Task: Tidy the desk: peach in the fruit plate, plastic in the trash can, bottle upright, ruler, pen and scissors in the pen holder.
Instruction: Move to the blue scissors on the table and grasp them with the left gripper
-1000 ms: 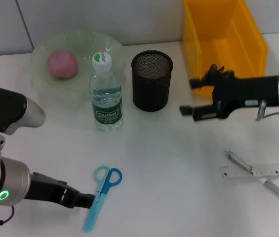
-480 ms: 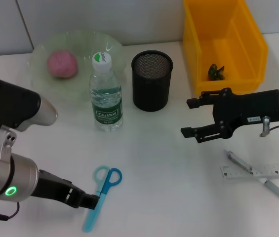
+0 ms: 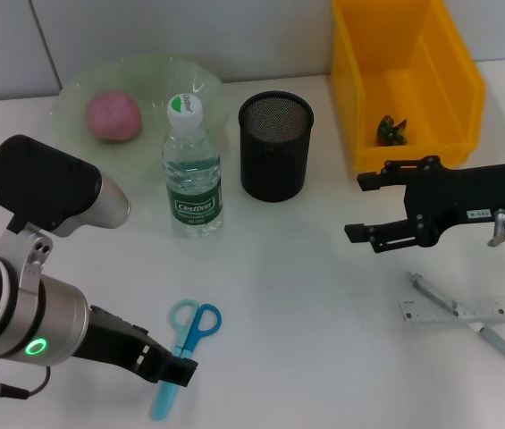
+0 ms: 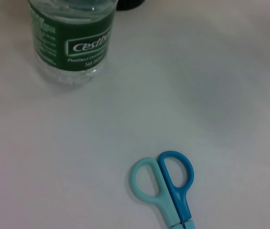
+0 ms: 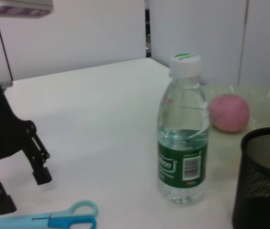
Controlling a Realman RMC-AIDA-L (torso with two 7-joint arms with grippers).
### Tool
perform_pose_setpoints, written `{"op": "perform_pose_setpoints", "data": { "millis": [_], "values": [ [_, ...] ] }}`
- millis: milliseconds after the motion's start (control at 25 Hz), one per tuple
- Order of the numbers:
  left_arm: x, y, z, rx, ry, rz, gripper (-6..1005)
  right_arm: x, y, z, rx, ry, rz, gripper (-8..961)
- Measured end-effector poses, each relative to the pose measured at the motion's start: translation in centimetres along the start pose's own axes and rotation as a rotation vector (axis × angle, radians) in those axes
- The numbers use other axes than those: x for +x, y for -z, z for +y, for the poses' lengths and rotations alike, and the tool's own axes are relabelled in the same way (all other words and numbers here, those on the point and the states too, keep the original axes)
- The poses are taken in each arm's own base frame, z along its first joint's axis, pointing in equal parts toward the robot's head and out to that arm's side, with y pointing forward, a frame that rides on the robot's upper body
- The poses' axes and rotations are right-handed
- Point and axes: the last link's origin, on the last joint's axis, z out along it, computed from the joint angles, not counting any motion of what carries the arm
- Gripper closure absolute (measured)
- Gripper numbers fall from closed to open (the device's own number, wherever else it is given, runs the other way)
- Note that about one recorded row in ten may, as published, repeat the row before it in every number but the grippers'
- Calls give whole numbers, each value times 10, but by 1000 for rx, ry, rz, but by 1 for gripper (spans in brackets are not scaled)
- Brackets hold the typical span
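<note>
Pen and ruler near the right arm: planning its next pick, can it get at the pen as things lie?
Probably yes: the open right gripper hovers near the pen, which lies across the ruler, nothing covering it.

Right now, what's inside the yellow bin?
A small crumpled piece of greenish plastic lies on the floor of the yellow bin, toward its near end. The near wall hides the strip of floor just behind it. The right claw hovers in front of the bin, open.

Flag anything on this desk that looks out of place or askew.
Three items lie loose on the table instead of in the pen holder: the scissors by the left gripper, and the pen crossed over the ruler. The bottle stands upright.
</note>
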Motion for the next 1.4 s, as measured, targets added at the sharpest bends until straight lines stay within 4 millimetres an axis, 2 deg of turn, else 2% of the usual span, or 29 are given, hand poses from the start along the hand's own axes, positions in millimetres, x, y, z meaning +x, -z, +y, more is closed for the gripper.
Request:
{"op": "perform_pose_setpoints", "data": {
  "millis": [680,1280,1400],
  "values": [
    [12,-7,8,-5,-58,-3,199,6,12,-4,48,-3,-22,134],
    [16,-10,0,17,-43,2,200,9,15,-3,63,-8,-33,135],
    [15,-16,-2,17,-41,-12,200,9,16,-4,68,-10,-36,135]
  ]
}}
